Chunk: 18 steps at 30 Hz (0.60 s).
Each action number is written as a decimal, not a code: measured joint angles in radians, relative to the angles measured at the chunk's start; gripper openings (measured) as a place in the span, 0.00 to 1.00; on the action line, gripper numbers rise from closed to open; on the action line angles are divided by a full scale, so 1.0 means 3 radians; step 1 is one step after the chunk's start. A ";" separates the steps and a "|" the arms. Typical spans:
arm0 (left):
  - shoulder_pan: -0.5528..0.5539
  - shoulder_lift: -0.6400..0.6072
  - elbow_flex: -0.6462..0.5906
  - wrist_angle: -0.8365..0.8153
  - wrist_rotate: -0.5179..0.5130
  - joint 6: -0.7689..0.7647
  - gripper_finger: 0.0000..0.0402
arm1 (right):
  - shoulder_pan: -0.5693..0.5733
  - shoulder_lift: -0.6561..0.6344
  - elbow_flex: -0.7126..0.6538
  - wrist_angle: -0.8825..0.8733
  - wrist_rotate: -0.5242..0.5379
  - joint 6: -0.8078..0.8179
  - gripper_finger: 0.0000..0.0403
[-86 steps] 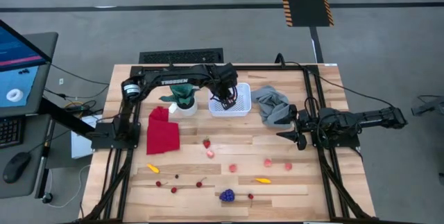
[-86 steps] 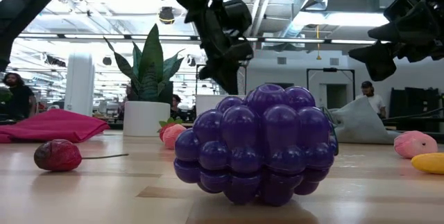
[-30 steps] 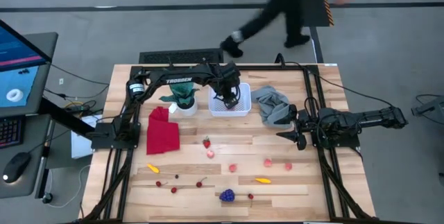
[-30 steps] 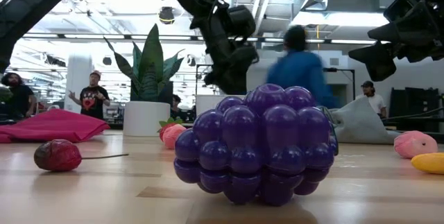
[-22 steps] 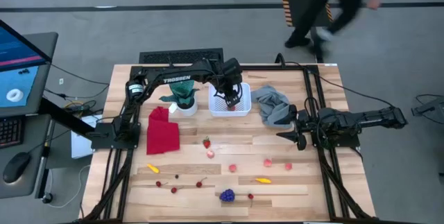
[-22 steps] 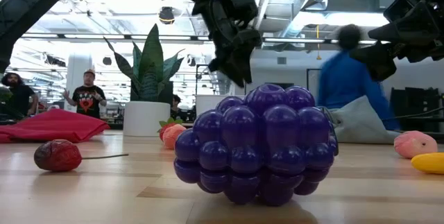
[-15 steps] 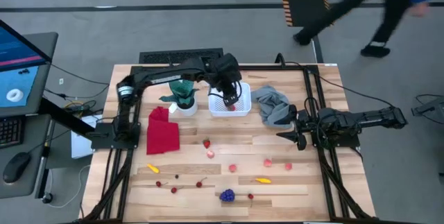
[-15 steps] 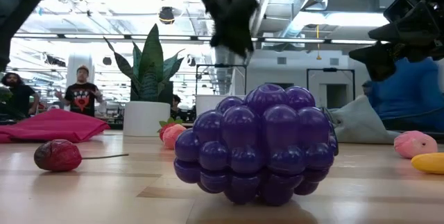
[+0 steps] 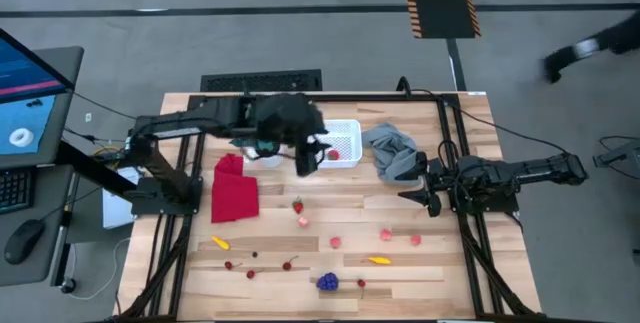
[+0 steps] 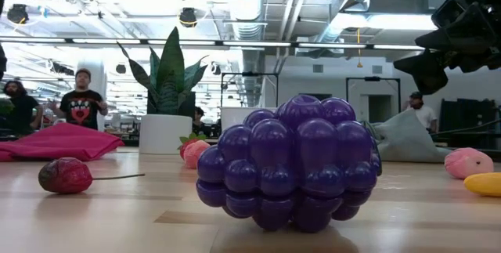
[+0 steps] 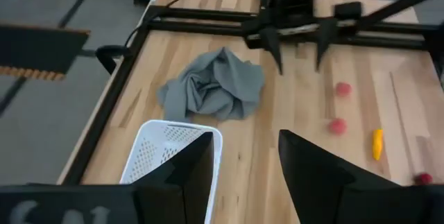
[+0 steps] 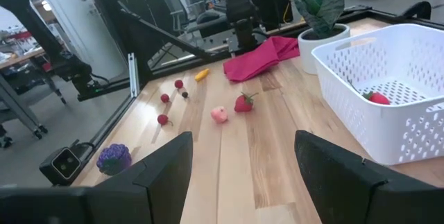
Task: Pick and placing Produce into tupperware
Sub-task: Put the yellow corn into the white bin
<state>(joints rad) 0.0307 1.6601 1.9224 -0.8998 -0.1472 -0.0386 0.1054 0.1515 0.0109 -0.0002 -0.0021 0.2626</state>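
— Beside the tupperware [image 9: 342, 143], the left gripper [image 9: 305, 158] is hovering, fingers parted and empty; a strawberry [image 9: 333, 154] is lying inside.

— It should be lowering squarely over the counter's [image 9: 400, 263] nearest strawberry [image 9: 297, 206]; the right gripper [image 9: 425, 191] is waiting open.

Two black arms on a black frame.
Left arm [image 9: 215, 120] and right arm [image 9: 520, 173]: jointed, cabled, tapered dark fingers [image 11: 312, 175].
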 joint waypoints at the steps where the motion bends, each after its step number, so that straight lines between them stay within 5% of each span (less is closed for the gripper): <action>1: -0.0076 -0.0054 0.0000 -0.0015 -0.0071 0.0000 0.39 | 0.0000 0.0003 0.0000 -0.0001 0.0000 0.0000 0.69; 10: -0.0685 -0.0704 -0.0529 0.0668 -0.0211 0.0197 0.39 | 0.0000 0.0018 0.0000 -0.0001 -0.0003 0.0000 0.69; 18: -0.0968 -0.1682 -0.1937 0.1766 -0.0168 0.0245 0.39 | 0.0000 0.0018 -0.0001 0.0022 -0.0001 -0.0087 0.69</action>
<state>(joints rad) -0.2597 1.1555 1.3412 -0.3699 -0.1977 0.0349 0.1055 0.1570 0.0105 0.0064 -0.0025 0.2365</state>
